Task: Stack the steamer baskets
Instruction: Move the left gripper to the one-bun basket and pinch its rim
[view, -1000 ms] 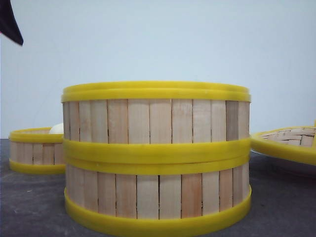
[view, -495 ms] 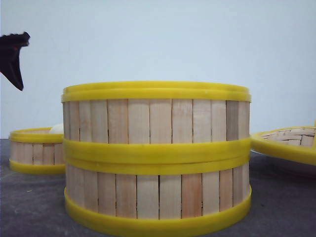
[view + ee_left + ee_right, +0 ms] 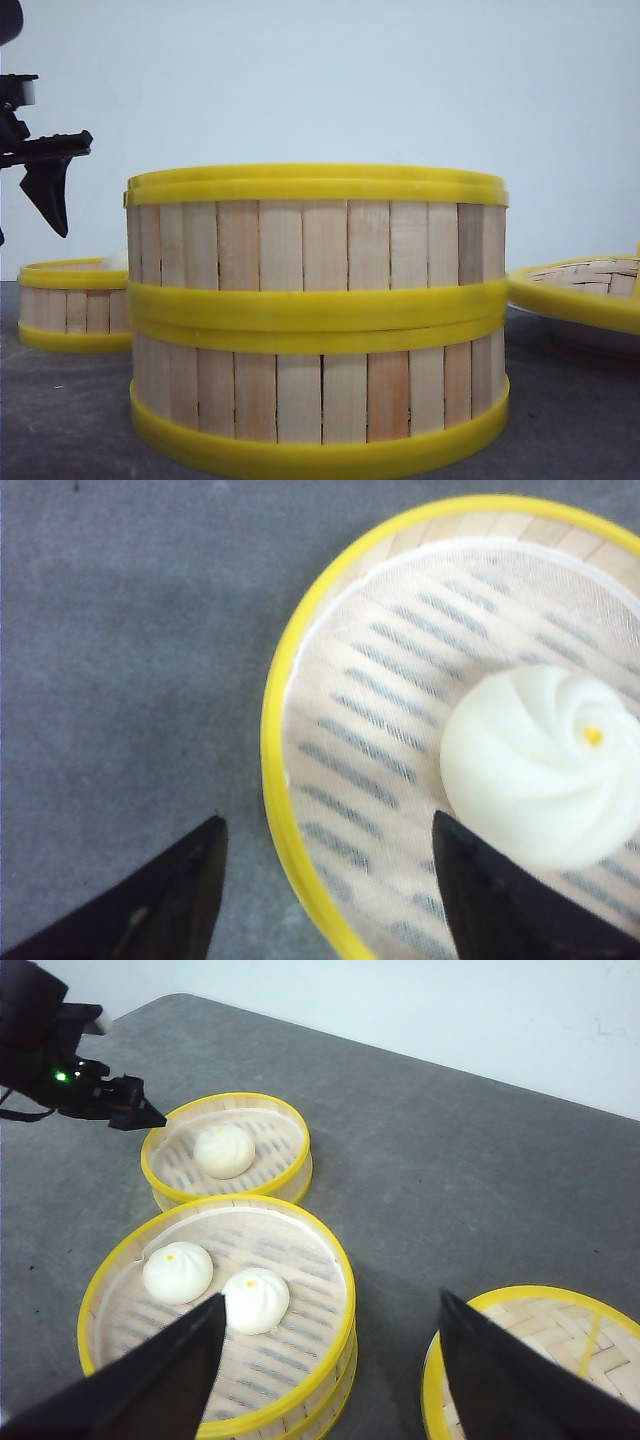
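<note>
**Left arm descending over the lone basket**

While the grey table (image 3: 430, 1190) carries everything, the largest item is the two-tier stack (image 3: 318, 320) of steamer baskets, dead centre in the front view. In the right wrist view its top tier holds two white buns (image 3: 178, 1272).

Next in size: the single basket (image 3: 228, 1150), standing apart from the stack at about 11 o'clock of it in the right wrist view and low at 9 o'clock in the front view. It holds one bun (image 3: 545, 765) on a pale liner. The woven lid (image 3: 545, 1355) lies at about 4 o'clock of the stack, well apart.

Change noted: a second ago only a dark tip showed at the front view's top-left corner. Half a second ago it was lower. The left gripper (image 3: 45, 175) is now lower again and further in, hanging above the single basket without touching it. Its jaws are spread: in the left wrist view one finger (image 3: 150, 910) sits over bare table outside the yellow rim, the other over the liner inside, so the near wall lies between them.

The right gripper (image 3: 325, 1380) hangs spread and empty high over the stack and lid.

Judgement: two tiers are done and the third is not yet gripped. The left arm looks lined up for a rim pinch. Risk: tilting the basket could roll the bun.
</note>
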Controlling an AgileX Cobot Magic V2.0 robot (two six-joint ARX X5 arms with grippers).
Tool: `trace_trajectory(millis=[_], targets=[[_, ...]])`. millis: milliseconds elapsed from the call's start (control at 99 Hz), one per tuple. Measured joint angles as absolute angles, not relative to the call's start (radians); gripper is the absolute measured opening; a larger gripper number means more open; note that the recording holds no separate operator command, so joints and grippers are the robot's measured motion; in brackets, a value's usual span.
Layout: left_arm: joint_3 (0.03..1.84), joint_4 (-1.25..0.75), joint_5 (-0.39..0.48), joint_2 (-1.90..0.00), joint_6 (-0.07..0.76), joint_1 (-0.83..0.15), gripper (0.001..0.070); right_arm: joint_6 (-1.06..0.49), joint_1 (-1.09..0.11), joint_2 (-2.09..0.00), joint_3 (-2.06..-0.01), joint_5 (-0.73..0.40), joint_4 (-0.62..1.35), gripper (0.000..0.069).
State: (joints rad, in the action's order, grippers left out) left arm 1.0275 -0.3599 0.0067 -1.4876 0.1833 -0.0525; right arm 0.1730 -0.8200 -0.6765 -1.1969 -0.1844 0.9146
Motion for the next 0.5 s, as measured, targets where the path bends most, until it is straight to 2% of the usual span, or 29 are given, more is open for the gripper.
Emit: trace_trajectory(millis=[273,495], targets=[[1.065,-0.404,0.007,-1.586,0.2,-0.051,0.0352,0.173,-0.82,-0.677,-1.197,-0.185,0.914,0.0414],[1.065,-0.4,-0.001,-1.598,0.206,-0.047,0.0341,0.172,-0.82,-0.677,-1.197,-0.185,0.893,0.038]])
